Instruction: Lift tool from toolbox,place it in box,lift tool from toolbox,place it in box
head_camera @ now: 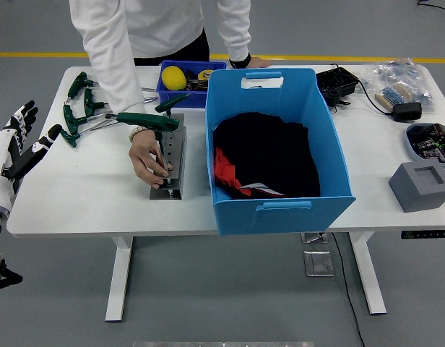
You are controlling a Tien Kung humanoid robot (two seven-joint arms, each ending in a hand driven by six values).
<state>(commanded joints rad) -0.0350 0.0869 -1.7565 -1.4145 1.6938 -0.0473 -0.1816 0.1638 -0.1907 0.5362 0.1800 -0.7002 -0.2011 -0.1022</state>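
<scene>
Left hand: robot's left hand [16,144] hovers off the table's [85,202] left edge, fingers spread, holding nothing.
Tool: green T-handle tool [147,121] stands upright in the metal toolbox [170,163], handle lying left-right, well to the hand's right.
Person: a person's hand [147,155] grips the tool's shaft at the rack.
Box: blue box [277,144] sits just right of the toolbox.
Room: open tabletop between hand and rack; loose green tools [81,108] lie beyond.
Right hand: unseen.

A person's hand [149,160] is sitting right at the tool stand [170,160], blocking it. The big blue box [279,148] is standing just beside it. Bare table [78,188] is lying open to the left.
</scene>
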